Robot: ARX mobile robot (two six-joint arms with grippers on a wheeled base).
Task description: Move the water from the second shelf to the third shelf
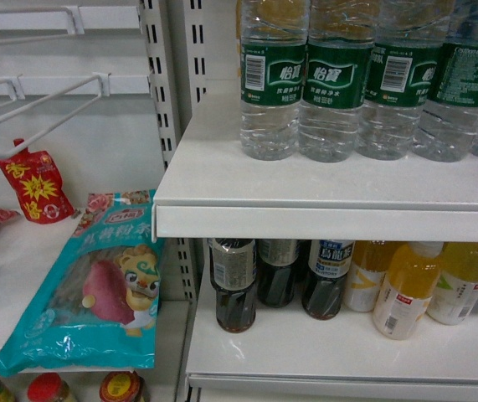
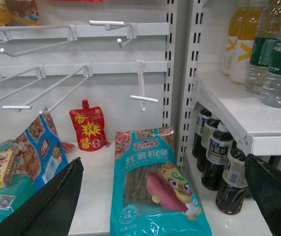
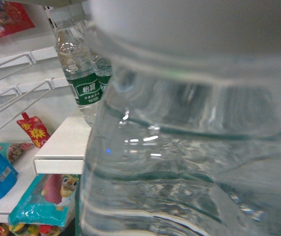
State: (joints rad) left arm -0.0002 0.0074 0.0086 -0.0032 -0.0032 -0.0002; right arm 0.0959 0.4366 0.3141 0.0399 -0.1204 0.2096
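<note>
A clear ribbed water bottle (image 3: 189,162) fills the right wrist view, hanging in front of the white shelf edge (image 3: 59,160). My right gripper is shut on it, its fingers hidden behind the bottle. More green-labelled water bottles (image 1: 331,75) stand in a row on the upper shelf (image 1: 305,209); the rightmost one (image 1: 473,79) has red figures on its label. My left gripper (image 2: 164,164) is open and holds nothing, its black fingers (image 2: 46,206) wide apart above a teal noodle bag (image 2: 155,187). Neither gripper shows in the head view.
Dark tea bottles (image 1: 234,285) and yellow juice bottles (image 1: 406,289) stand on the lower shelf (image 1: 322,356). To the left, white wire hooks (image 1: 46,100) stick out, a red pouch (image 1: 36,186) stands, and snack bags (image 2: 17,167) lie.
</note>
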